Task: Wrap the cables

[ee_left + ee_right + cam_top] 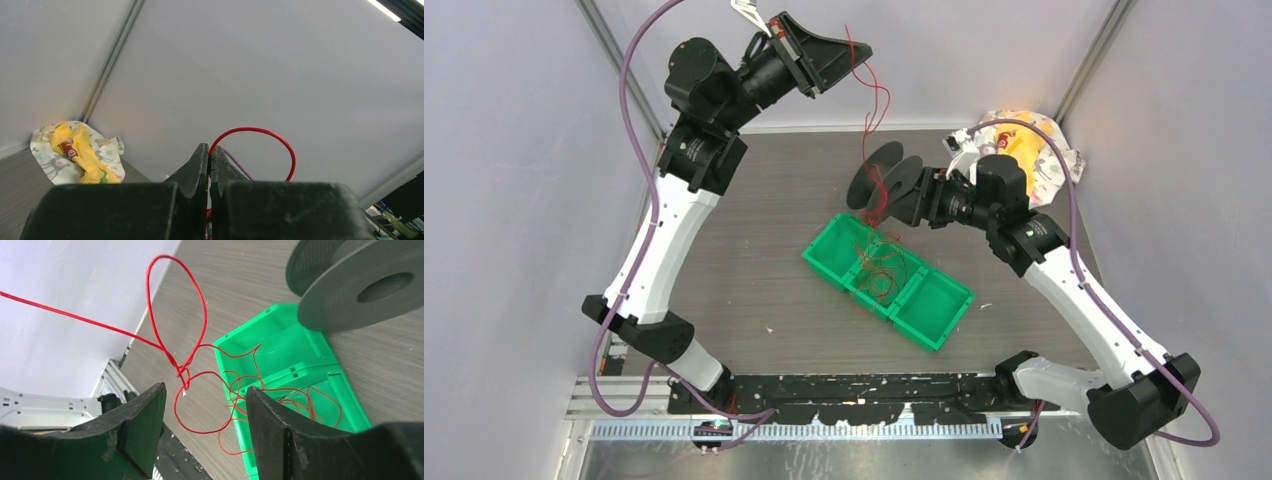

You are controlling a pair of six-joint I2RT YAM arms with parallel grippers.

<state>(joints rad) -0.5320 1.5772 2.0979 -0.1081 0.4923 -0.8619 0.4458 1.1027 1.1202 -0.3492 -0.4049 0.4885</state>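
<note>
A thin red cable [879, 100] hangs from my left gripper [862, 48], which is raised high near the back wall and shut on it. In the left wrist view the cable [260, 131] arcs out from between the closed fingertips of the left gripper [209, 147]. The strand runs down past a black spool [886, 175] into loose tangles in a green tray [939, 310]. My right gripper [205, 390] stands open beside the spool [360, 285], with nothing between its fingers. Cable loops [200, 305] hang beyond the open fingers, over the tray [280, 350].
A yellow cloth on a patterned cloth [1024, 150] lies in the back right corner and shows in the left wrist view [80, 150]. Grey walls close in the table on three sides. A metal rail [824, 428] runs along the near edge.
</note>
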